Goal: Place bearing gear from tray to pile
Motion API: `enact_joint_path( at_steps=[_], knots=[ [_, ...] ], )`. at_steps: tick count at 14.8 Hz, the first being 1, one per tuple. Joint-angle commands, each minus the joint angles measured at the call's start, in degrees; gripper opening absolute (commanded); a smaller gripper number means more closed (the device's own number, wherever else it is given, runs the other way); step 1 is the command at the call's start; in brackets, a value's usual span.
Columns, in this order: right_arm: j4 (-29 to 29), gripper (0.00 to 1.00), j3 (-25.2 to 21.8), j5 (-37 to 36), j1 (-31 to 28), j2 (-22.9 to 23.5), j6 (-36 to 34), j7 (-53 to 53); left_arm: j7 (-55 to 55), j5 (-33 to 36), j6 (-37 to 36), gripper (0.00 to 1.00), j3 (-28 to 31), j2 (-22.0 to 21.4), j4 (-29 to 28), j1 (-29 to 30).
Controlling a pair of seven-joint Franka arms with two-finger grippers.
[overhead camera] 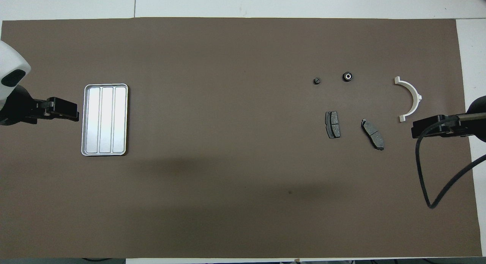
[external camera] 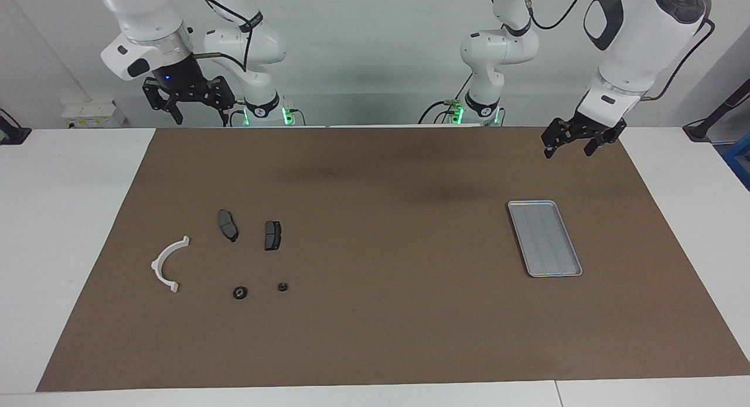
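The silver tray (external camera: pixel 545 238) (overhead camera: pixel 104 119) lies empty toward the left arm's end of the table. The pile lies toward the right arm's end: a white half-ring bracket (external camera: pixel 166 263) (overhead camera: pixel 412 100) and two dark grey brake pads (external camera: pixel 227 225) (external camera: pixel 272 235) (overhead camera: pixel 373 134) (overhead camera: pixel 332 124). Two small dark round bearing gears (external camera: pixel 239 292) (external camera: pixel 282 287) (overhead camera: pixel 347 76) (overhead camera: pixel 317 81) lie on the mat just farther from the robots than the pads. My left gripper (external camera: pixel 568 154) (overhead camera: pixel 76 115) hangs open and empty over the mat beside the tray. My right gripper (external camera: pixel 201 120) (overhead camera: pixel 414 129) hangs open and empty, raised over the mat's edge beside the bracket.
A brown mat (external camera: pixel 375 325) (overhead camera: pixel 235 203) covers most of the white table (external camera: pixel 70 219). A black cable (overhead camera: pixel 429 180) loops from the right arm over the mat's corner.
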Motion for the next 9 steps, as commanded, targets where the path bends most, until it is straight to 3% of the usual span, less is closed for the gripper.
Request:
enact_joint_path(
  at_steps=[1,9],
  knots=[
    [-0.4,1.00,1.0,1.2,-1.5,-0.6,-0.3,-0.8,0.6,0.4,0.1,1.00,0.0,-0.1,0.1,0.1],
    [-0.3,1.00,0.9,0.6,-1.1,-0.6,0.2,-0.6,0.6,0.4,0.0,1.00,0.0,-0.1,0.1,0.1]
  ],
)
